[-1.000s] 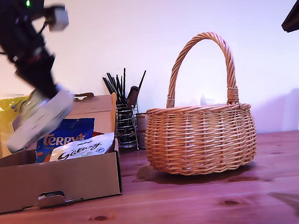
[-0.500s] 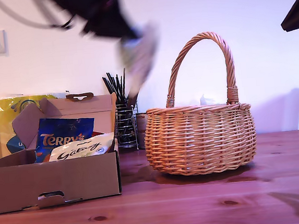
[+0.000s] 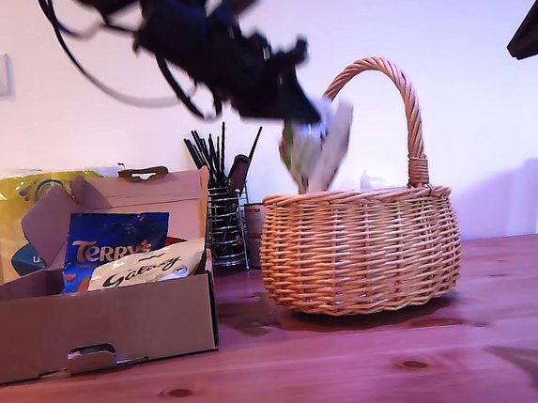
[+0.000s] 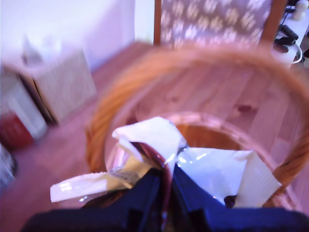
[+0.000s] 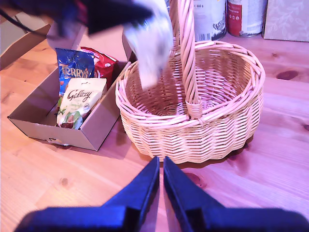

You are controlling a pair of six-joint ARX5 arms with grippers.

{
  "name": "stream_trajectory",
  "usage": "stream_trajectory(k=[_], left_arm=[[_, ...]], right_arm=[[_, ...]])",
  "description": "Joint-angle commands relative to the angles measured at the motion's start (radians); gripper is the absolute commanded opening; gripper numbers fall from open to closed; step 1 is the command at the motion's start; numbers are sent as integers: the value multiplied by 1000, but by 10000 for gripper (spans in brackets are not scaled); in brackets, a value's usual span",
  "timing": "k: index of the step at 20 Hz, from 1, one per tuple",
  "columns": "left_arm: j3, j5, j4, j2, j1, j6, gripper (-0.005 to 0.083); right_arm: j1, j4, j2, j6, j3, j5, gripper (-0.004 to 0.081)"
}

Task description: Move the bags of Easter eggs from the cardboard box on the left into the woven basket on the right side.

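My first gripper (image 3: pixel 308 127) (image 4: pixel 166 176) is shut on a white and green bag of Easter eggs (image 3: pixel 319 150) (image 4: pixel 149 140) (image 5: pixel 149 43). It hangs blurred just above the woven basket (image 3: pixel 360 250) (image 4: pixel 116 101) (image 5: pixel 203 130), near the rim on the exterior view's left. In the cardboard box (image 3: pixel 101 325) (image 5: pixel 96 135) lie a blue Terry's bag (image 3: pixel 113 245) (image 5: pixel 75 65), a white script-lettered bag (image 3: pixel 147 266) (image 5: pixel 79 99) and a red bag (image 5: pixel 99 60). My second gripper (image 5: pixel 161 166) is shut and holds nothing, above the table in front of the basket.
A wire holder of black utensils (image 3: pixel 224 224) stands between box and basket. A big yellow pack (image 3: pixel 6 215) sits behind the box. Tins (image 5: pixel 212 19) stand beyond the basket. A dark shape (image 3: pixel 532 28) juts in at the exterior view's upper right.
The first arm has swung from over the box toward the exterior view's right with the bag in its jaws, ending above the basket. The bags in the box have not moved.
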Motion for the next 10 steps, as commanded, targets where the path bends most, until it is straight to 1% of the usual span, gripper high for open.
stream_trajectory(k=[1,8,10], left_arm=[[-3,-3,19,-1,-17,-9,-23],[-3,-6,-77,11,-32,-31,-23],[-3,-23,-97,10,-32,-31,-23]], right_arm=[[5,4,0,3,12,-6,-12],[5,4,0,3,12,-6,-12],[5,6,0,3,12,-6,-12]])
